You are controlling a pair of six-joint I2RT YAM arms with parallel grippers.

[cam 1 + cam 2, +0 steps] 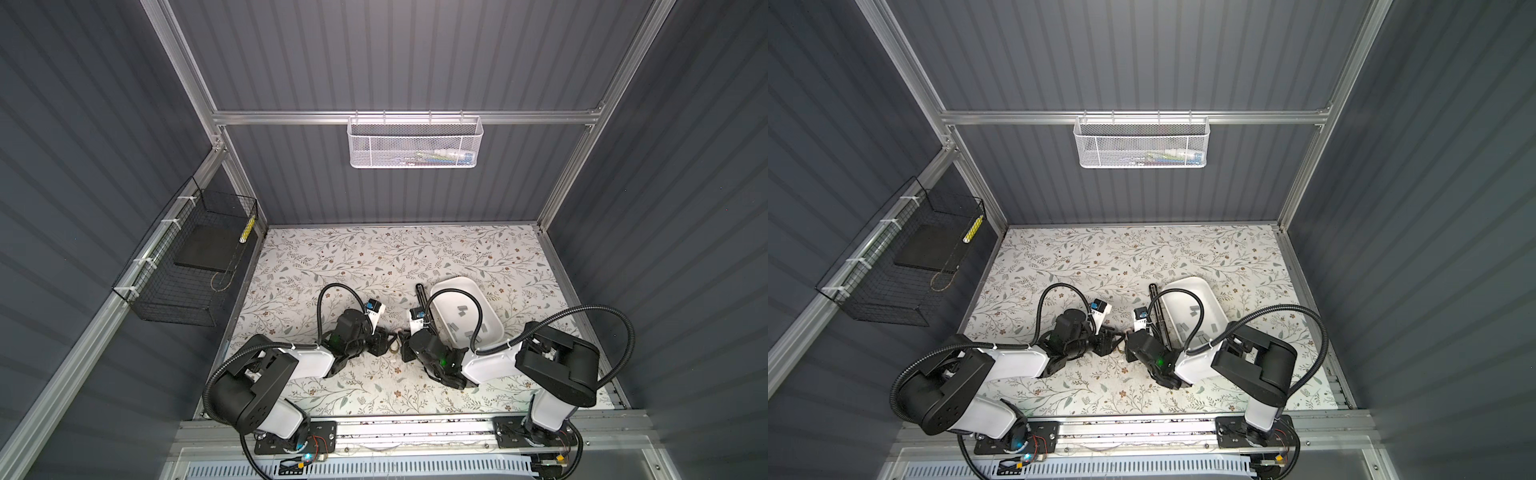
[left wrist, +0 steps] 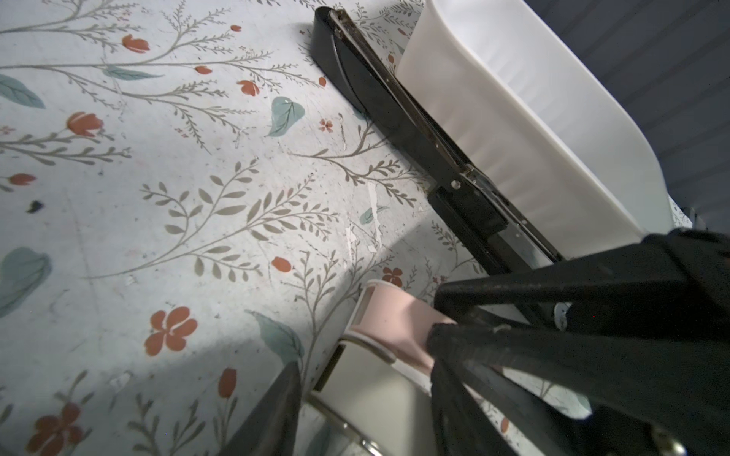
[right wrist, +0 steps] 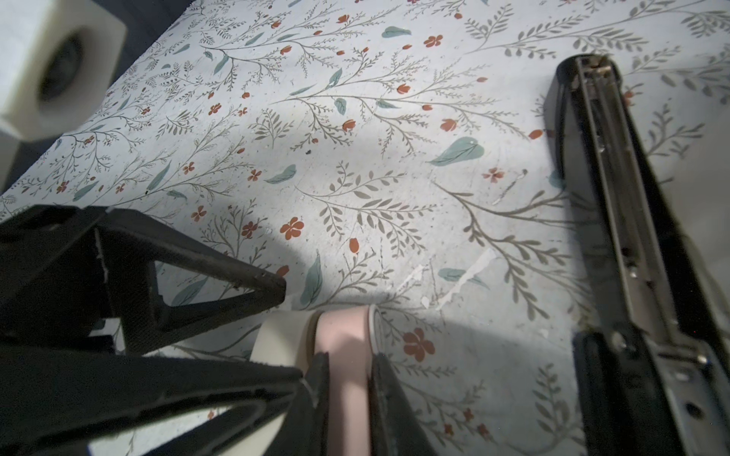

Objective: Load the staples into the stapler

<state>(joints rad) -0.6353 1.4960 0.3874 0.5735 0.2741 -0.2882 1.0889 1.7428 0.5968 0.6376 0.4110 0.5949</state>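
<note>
My right gripper point(image 3: 349, 371) is clamped on the pink half of a small box point(image 3: 343, 339), its two black fingers pressed flat against either side of the smooth pink card. My left gripper point(image 3: 291, 333) meets it from the opposite side and grasps the cream half of the same box. Its matte, triangular fingers are set wider, one on each face. The two grippers meet just off the corner of the tray point(image 1: 490, 307) nearest the left arm. The tray is white plastic, a rounded rectangle with smooth, sloping walls. The stapler point(image 2: 371, 94) lies close against the tray's long wall on that same side, though I cannot tell whether they touch. It is long and narrow, swung fully open, with a glossy black shell. Its bare metal channel faces up with a thin spring running along it. The staples point(image 1: 461, 308) lie loose inside the tray, mostly in the half nearer the arms. They are short, flat, dull grey strips, each far shorter than the stapler, scattered at odd angles and partly hidden by a cable. Under the tray is a scuffed, flower-printed table cover point(image 1: 374, 257).
</note>
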